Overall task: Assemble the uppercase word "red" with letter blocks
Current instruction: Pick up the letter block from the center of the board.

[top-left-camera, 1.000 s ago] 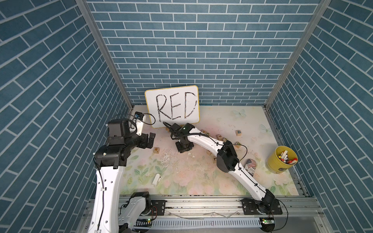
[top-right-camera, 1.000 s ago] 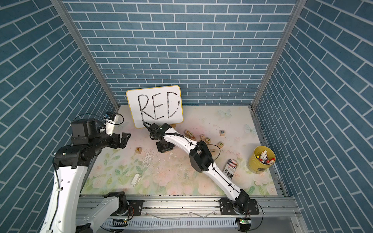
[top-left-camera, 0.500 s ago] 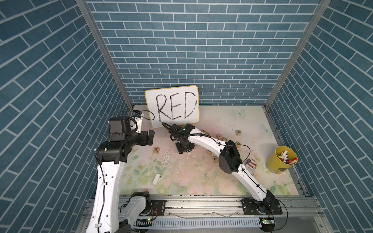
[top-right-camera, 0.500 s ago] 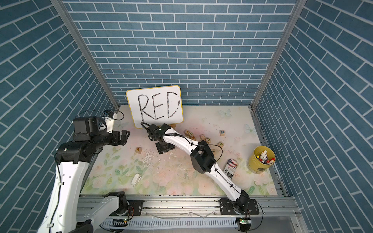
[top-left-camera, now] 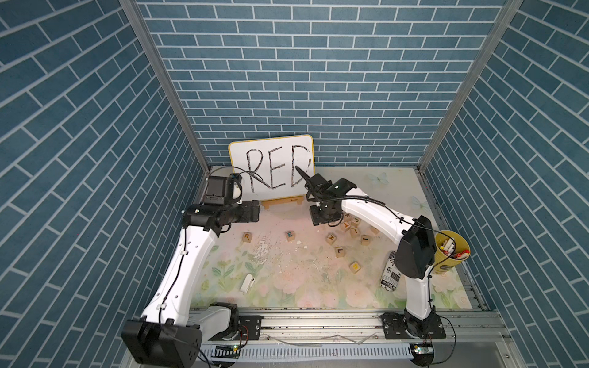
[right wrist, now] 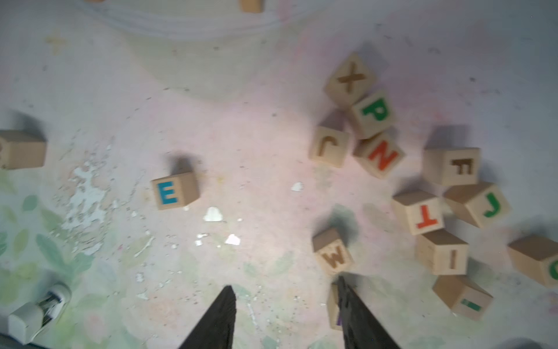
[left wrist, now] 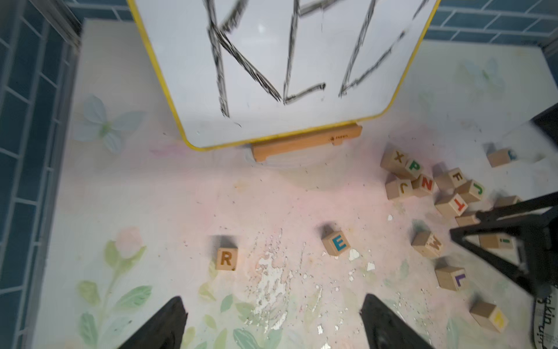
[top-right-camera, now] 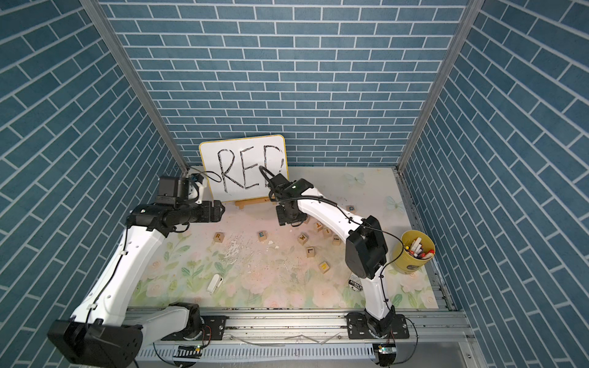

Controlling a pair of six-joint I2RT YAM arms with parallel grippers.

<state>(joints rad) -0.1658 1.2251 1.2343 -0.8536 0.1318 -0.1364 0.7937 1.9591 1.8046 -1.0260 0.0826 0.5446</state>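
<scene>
The whiteboard (top-left-camera: 271, 172) stands at the 11 o'clock edge of the mat (top-left-camera: 287, 293). Before it, the R block (top-left-camera: 246, 236) lies at 9 o'clock of the E block (top-left-camera: 290, 235), well apart. The W block (top-left-camera: 331, 238) sits at the E block's 3 o'clock, with the L block (top-left-camera: 339, 251) at its 5 o'clock and a heap of blocks (top-left-camera: 345, 226) at its 1 o'clock. The marker cup (top-left-camera: 449, 267) stands at the mat's 3 o'clock edge.
</scene>
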